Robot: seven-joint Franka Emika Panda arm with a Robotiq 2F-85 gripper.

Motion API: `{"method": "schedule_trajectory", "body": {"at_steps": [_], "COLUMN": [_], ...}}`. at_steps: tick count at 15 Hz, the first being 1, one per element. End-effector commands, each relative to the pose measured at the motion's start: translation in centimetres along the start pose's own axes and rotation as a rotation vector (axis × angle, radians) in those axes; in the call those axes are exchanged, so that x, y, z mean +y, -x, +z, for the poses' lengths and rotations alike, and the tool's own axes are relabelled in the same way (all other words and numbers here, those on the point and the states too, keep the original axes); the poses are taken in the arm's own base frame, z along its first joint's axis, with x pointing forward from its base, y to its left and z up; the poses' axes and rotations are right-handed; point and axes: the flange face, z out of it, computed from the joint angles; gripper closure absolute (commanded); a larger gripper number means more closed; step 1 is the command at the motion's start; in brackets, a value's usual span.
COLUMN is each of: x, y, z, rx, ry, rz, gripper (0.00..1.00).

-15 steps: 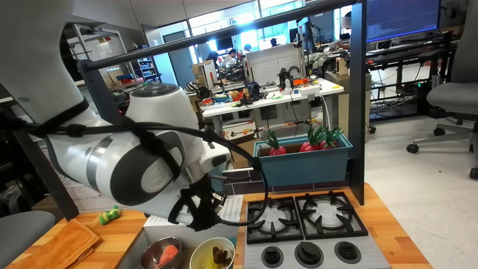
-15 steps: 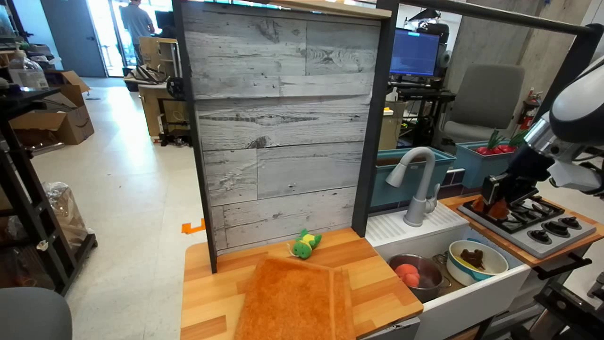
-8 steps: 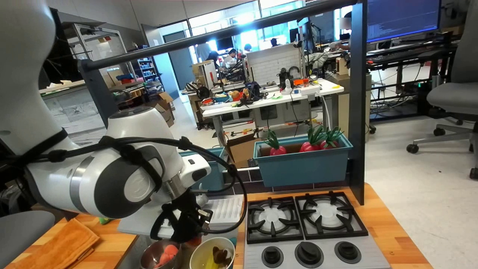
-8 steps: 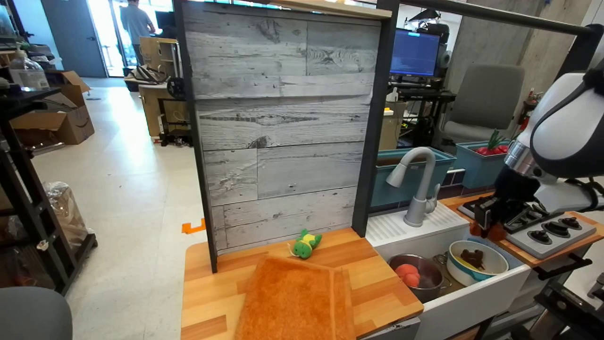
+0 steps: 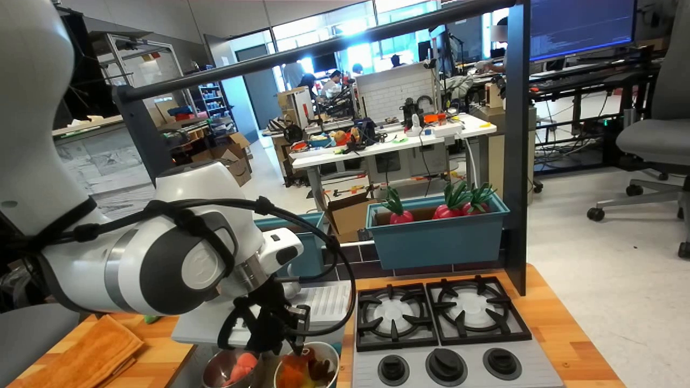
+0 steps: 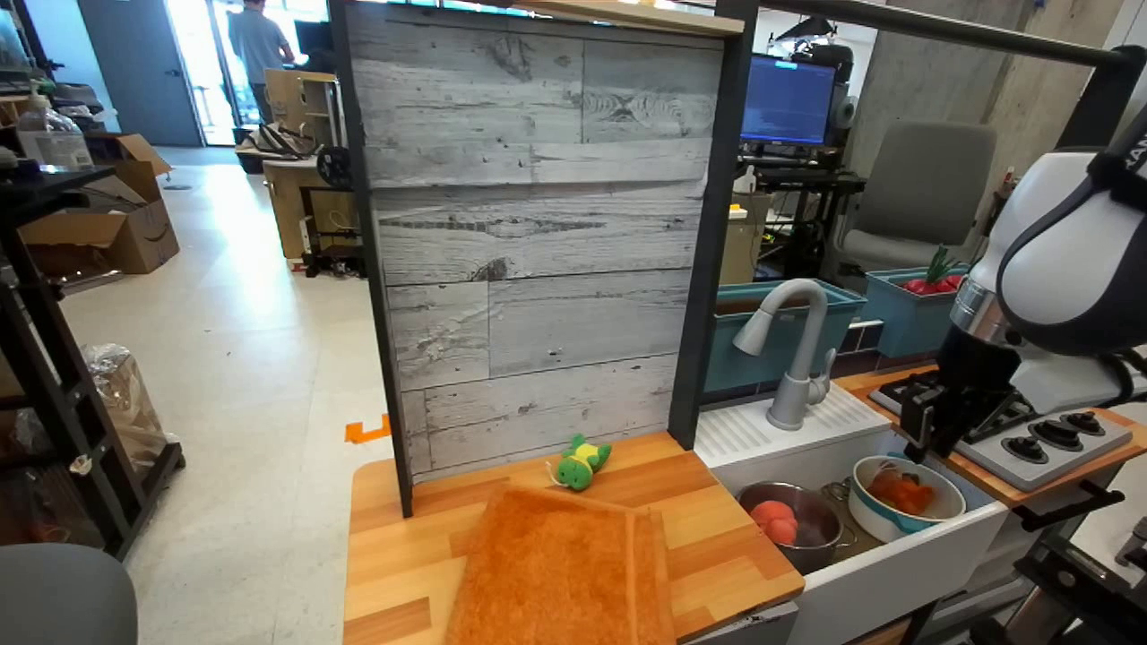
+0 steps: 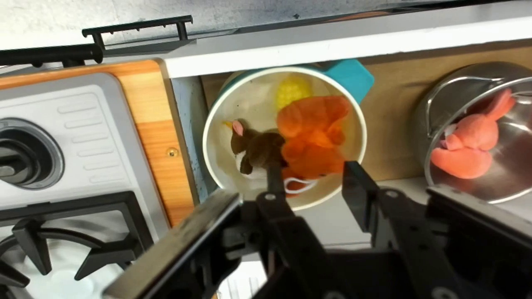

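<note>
Jaws apart, orange plush (image 7: 314, 135) below, inside white bowl (image 7: 257, 101)

In both exterior views, toys (image 6: 901, 491) lie in the bowl (image 6: 948, 497); the pot (image 6: 815, 522) stands to its left, the stove (image 5: 416, 358) right, the towel (image 6: 564, 569) farther left.

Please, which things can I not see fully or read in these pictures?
Yellow toy, wrist view: the orange toy covers part.
Pot, wrist view: cut off by the right edge.
Green toy, in an exterior view: the arm hides most.
Screen text, in both exterior views: too small to read.
</note>
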Motion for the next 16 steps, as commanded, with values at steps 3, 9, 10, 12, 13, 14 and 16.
{"method": "schedule_trajectory", "body": {"at_steps": [3, 9, 10, 12, 13, 14, 16], "x": [1.2, 2.4, 2.3, 1.4, 0.2, -1.7, -5.8], "y": [0.4, 3.9, 4.6, 5.4, 6.1, 6.3, 4.6], "z": [-2.0, -9.4, -11.2, -14.9, -16.2, -17.1, -18.3], "rx": [-0.016, 0.037, 0.066, 0.159, 0.183, 0.206, 0.233], "ry": [0.009, 0.001, -0.011, -0.047, -0.069, -0.093, -0.168], "rz": [-0.013, -0.200, -0.243, -0.267, -0.269, -0.269, -0.274], "gripper": [0.12, 0.00, 0.00, 0.00, 0.00, 0.00, 0.00]}}
